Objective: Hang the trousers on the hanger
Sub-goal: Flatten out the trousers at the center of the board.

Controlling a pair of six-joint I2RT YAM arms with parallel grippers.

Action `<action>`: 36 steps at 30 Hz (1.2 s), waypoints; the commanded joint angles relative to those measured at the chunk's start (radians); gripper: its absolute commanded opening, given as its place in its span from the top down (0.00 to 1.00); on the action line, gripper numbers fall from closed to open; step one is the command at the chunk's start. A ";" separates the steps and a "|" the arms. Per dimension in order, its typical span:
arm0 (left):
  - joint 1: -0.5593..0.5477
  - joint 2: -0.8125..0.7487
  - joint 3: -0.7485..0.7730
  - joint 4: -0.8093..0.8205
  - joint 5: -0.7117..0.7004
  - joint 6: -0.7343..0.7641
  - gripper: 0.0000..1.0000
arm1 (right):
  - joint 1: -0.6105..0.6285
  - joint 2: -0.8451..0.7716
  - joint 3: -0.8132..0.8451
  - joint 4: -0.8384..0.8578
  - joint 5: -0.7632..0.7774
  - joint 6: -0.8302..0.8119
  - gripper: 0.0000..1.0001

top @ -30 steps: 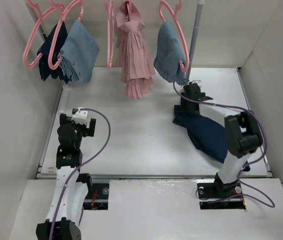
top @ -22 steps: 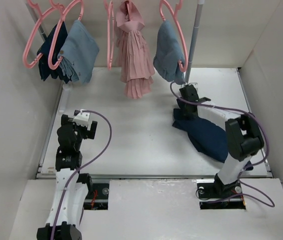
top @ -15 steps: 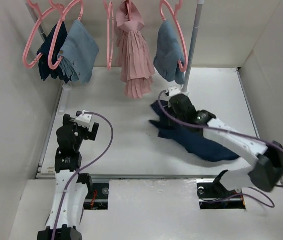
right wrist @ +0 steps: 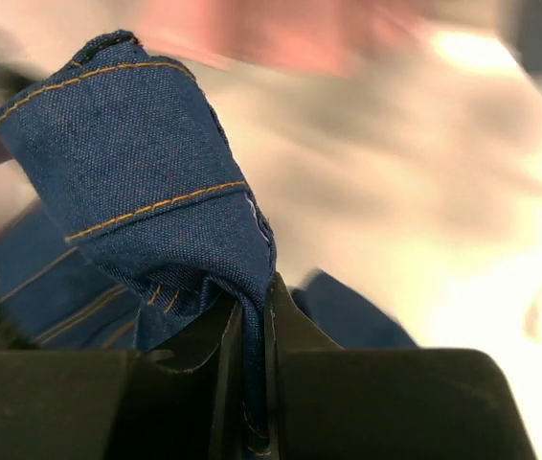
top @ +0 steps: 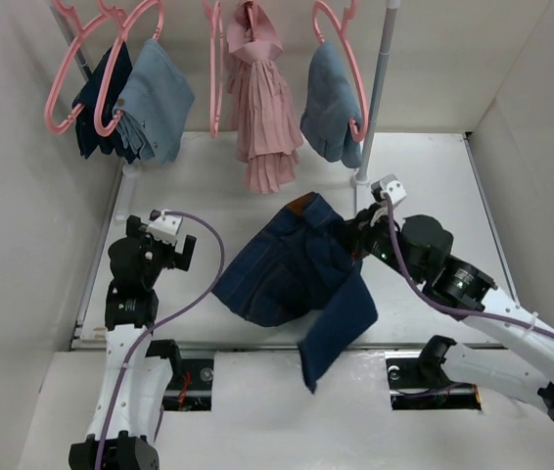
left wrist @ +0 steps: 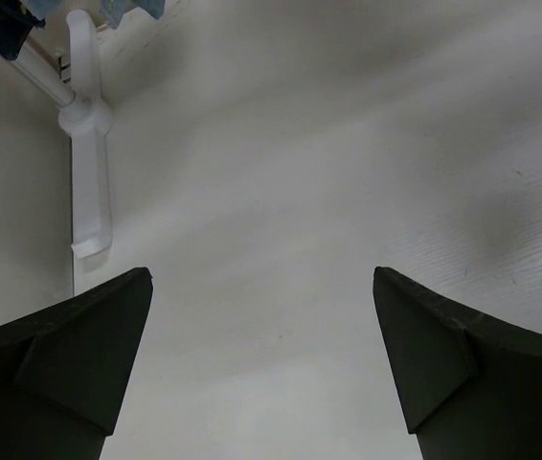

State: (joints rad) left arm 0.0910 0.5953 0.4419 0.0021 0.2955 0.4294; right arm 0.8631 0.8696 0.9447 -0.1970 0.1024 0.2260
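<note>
Right hand is pinching the trousers by the waistband, hoisting them above the worktop with one leg trailing over the near edge, left hand idling spread.

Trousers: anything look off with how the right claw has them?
Yes. The right claw pinches the trousers by a bunched fold beside the waistband, so they hang crumpled, with one leg trailing past the table's near edge.

Left arm stands folded at 8 o'clock, left gripper spread wide. Right arm is raised, reaching toward 11 o'clock, with the right gripper pinched tight.
</note>
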 commanded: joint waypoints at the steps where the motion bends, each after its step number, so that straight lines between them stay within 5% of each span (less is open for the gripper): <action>1: -0.005 0.003 0.041 0.018 0.044 0.017 0.00 | -0.096 -0.020 -0.102 0.047 0.210 0.198 1.00; 7: -0.005 0.058 0.098 -0.036 0.157 0.118 0.05 | -0.425 -0.081 -0.250 -0.037 0.249 0.530 0.94; 8: -0.014 0.084 0.110 -0.054 0.177 0.135 0.06 | -0.476 -0.070 -0.250 -0.101 0.258 0.594 0.62; 11: -0.045 0.118 0.139 -0.126 0.217 0.198 0.09 | -0.653 0.010 -0.262 -0.157 0.189 0.610 0.00; 15: -0.111 0.170 0.152 -0.201 0.229 0.230 0.11 | -0.728 0.173 -0.181 -0.183 0.033 0.497 0.00; 20: -0.169 0.170 0.139 -0.249 0.202 0.229 0.11 | -0.531 0.293 -0.041 -0.265 0.224 0.409 0.00; 25: -0.169 0.170 0.118 -0.244 0.183 0.128 0.13 | -0.262 0.394 0.035 -0.188 0.226 0.268 0.00; 31: -0.169 0.084 0.084 -0.110 -0.051 -0.041 0.07 | -0.124 0.790 0.271 -0.292 0.264 0.246 0.00; 36: -0.169 0.034 0.064 -0.109 -0.081 -0.050 0.07 | -0.062 1.078 0.541 -0.335 0.321 0.317 0.00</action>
State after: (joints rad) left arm -0.0727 0.6575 0.5194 -0.1608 0.2737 0.4294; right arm 0.7692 1.8751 1.3663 -0.4892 0.3592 0.5137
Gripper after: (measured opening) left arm 0.924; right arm 0.999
